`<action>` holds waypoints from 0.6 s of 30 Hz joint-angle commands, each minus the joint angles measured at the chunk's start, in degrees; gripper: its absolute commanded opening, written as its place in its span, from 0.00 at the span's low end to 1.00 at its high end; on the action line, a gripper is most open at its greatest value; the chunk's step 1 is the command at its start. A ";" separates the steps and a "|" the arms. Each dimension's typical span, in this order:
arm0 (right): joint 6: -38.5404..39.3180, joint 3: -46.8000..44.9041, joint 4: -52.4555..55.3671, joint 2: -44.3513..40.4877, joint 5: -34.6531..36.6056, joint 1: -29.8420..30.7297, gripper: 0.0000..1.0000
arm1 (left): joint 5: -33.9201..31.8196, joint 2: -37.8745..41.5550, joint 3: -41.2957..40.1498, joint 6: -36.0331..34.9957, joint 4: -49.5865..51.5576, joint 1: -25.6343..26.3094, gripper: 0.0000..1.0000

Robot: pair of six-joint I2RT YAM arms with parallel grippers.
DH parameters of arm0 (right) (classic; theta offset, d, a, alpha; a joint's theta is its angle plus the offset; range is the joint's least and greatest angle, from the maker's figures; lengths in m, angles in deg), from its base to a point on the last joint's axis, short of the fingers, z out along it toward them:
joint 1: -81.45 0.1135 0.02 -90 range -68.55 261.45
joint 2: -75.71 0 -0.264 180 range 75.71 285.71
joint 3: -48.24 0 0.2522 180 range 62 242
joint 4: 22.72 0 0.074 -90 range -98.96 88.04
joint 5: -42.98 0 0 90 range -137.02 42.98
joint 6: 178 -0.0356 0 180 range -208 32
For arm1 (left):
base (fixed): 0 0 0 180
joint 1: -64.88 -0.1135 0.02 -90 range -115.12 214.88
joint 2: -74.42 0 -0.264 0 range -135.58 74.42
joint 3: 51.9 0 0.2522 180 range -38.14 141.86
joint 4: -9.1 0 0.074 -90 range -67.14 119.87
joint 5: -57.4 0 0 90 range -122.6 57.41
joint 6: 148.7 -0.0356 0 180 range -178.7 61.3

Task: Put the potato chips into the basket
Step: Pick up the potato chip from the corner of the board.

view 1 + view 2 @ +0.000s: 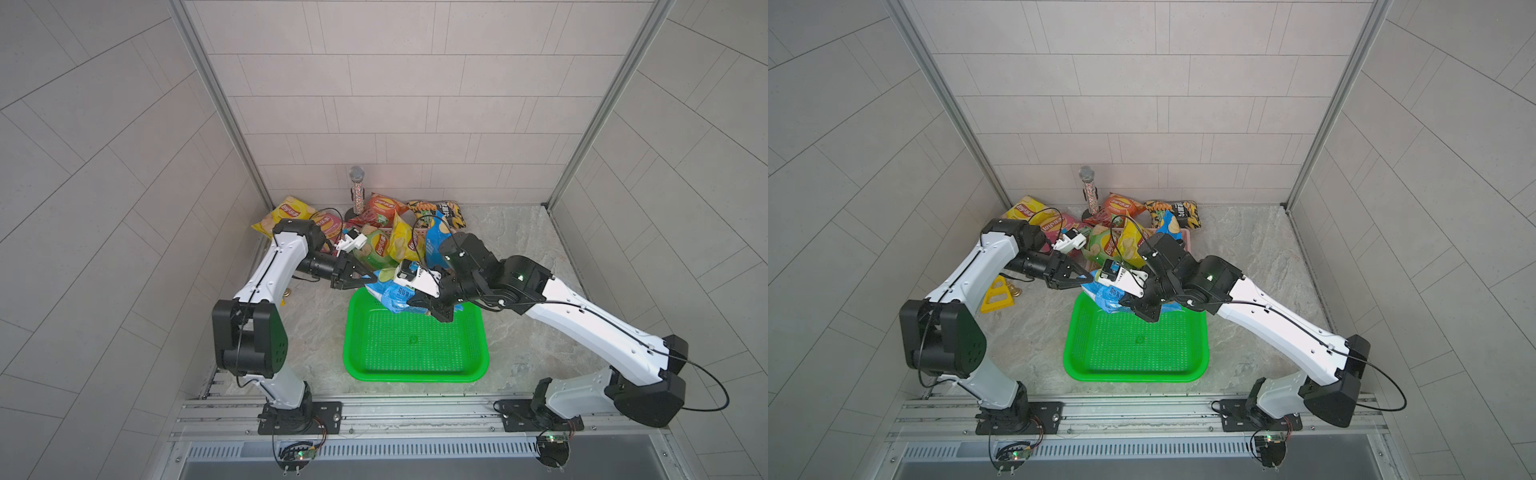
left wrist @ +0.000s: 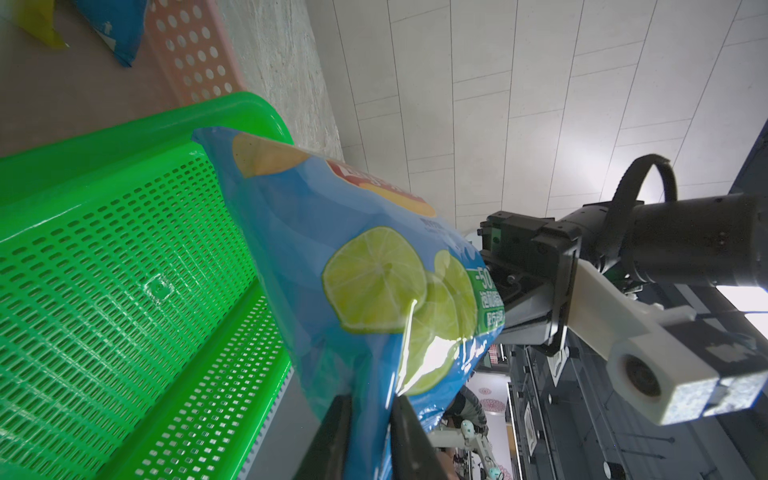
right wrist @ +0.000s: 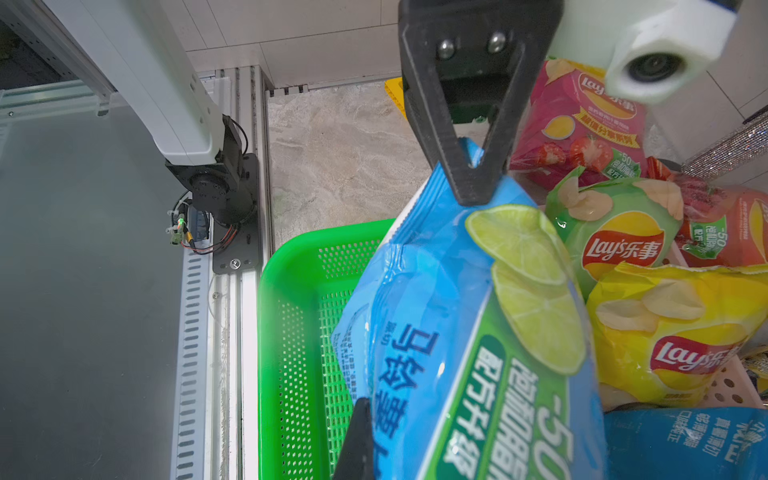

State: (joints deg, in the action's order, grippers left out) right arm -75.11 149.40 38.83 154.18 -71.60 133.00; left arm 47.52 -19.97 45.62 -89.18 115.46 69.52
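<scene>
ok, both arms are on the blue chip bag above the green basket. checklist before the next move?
1. Left tool shut on the blue bag: ok, jaws pinch its edge.
2. Right tool shut on the same bag: ok, at the opposite end.
3. Bag centred over the green basket: not ok, it hangs over the far rim only.
4. Basket floor free: ok, nothing lies in it.
5. Held bag apart from the yellow bag behind it: cannot tell, they sit very close.
6. Microphone out of the way: ok, upright at the back, well apart.
</scene>
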 commanded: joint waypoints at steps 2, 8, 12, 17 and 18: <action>-0.65 -1.73 -2.17 -1.16 1.55 0.50 0.10 | 0.24 1.57 0.21 -2.35 9.20 0.28 0.05; -7.28 -8.81 -5.27 -6.00 3.83 -0.48 0.65 | -2.99 2.79 1.68 -9.83 9.24 0.28 0.00; -13.84 -14.54 -7.11 -10.32 -2.03 -4.19 0.71 | -6.15 4.19 3.86 -19.32 9.17 0.20 0.00; -23.41 -20.97 -11.01 -15.77 -9.36 -10.21 0.80 | -6.70 6.32 8.47 -28.35 9.11 0.23 0.00; -25.84 -22.35 -12.70 -17.11 -10.70 -11.32 0.83 | -6.55 6.96 9.18 -30.28 9.20 0.25 0.00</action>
State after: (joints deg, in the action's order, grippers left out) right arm -92.66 129.51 30.68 140.11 -76.69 123.58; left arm 40.53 -16.12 52.05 -109.92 115.44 69.52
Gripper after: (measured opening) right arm 0.805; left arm 0.054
